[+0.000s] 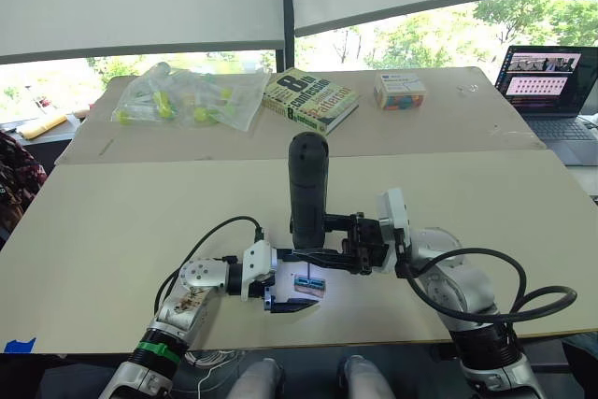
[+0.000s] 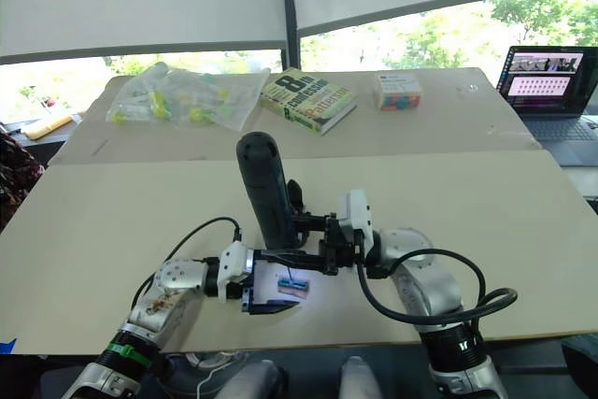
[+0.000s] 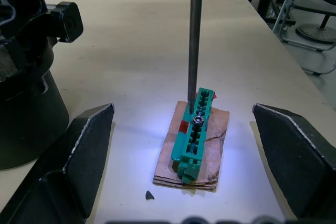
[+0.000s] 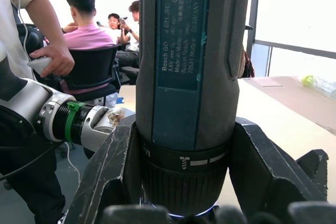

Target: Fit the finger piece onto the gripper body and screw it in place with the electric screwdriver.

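The electric screwdriver (image 1: 308, 179) stands upright over the near table, and my right gripper (image 1: 324, 255) is shut on its lower end. Its thin metal bit (image 3: 195, 35) comes down onto a screw in a small green-and-brown block (image 3: 195, 140), which sits in a patch of white light. My left gripper (image 1: 283, 294) is open, with one finger (image 3: 79, 150) on each side of that block and not touching it. The gripper body (image 3: 23, 77), black with a round base, stands close beside the block. The finger piece is out of view.
On the far table lie a book (image 1: 310, 100), a clear bag of yellow-green items (image 1: 192, 97) and a small box (image 1: 399, 91). An open laptop (image 1: 547, 91) sits at the far right. Seated people (image 4: 86, 35) show in the right wrist view.
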You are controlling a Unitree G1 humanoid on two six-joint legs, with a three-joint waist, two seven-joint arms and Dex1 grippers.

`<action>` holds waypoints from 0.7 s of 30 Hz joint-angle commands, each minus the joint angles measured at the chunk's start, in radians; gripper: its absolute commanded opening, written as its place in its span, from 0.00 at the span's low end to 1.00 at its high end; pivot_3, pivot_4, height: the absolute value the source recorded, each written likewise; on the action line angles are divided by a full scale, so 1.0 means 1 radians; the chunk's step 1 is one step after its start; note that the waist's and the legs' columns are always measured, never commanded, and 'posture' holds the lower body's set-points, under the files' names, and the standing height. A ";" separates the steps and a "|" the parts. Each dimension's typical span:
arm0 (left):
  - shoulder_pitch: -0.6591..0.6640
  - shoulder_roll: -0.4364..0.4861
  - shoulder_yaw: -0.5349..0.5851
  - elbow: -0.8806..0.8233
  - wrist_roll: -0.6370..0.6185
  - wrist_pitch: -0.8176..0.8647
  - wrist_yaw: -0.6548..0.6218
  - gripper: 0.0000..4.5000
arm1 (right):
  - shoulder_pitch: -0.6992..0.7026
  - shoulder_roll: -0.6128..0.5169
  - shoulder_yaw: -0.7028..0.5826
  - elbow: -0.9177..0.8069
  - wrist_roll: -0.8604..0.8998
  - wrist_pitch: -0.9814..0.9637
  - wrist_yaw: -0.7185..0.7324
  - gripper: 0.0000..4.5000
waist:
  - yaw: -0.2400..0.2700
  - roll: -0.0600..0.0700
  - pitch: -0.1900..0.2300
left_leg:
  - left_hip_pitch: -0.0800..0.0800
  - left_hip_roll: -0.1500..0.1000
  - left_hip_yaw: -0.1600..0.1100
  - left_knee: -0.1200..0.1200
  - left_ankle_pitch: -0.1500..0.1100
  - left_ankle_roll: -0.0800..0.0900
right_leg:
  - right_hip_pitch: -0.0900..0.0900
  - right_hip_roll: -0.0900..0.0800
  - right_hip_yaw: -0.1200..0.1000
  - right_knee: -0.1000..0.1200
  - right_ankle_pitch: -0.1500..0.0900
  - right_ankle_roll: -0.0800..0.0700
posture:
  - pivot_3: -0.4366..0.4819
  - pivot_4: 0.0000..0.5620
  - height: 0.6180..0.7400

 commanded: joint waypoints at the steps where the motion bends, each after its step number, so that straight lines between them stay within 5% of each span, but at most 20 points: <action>1: 0.018 0.002 -0.020 -0.010 0.009 0.010 -0.001 0.99 | -0.010 0.013 -0.006 -0.045 0.027 -0.035 0.006 0.43 | 0.000 0.000 0.000 | 0.000 0.000 0.000 0.000 0.000 0.000 | 0.000 0.000 0.000 0.000 0.000 0.000 | 0.48 0.27 1.00; 21: 0.023 0.001 -0.022 -0.008 0.011 0.009 0.003 0.99 | 0.002 0.016 -0.001 -0.052 0.032 -0.027 0.013 0.43 | 0.000 0.000 0.000 | 0.000 0.000 0.000 0.000 0.000 0.000 | 0.000 0.000 0.000 0.000 0.000 0.000 | 0.48 0.27 1.00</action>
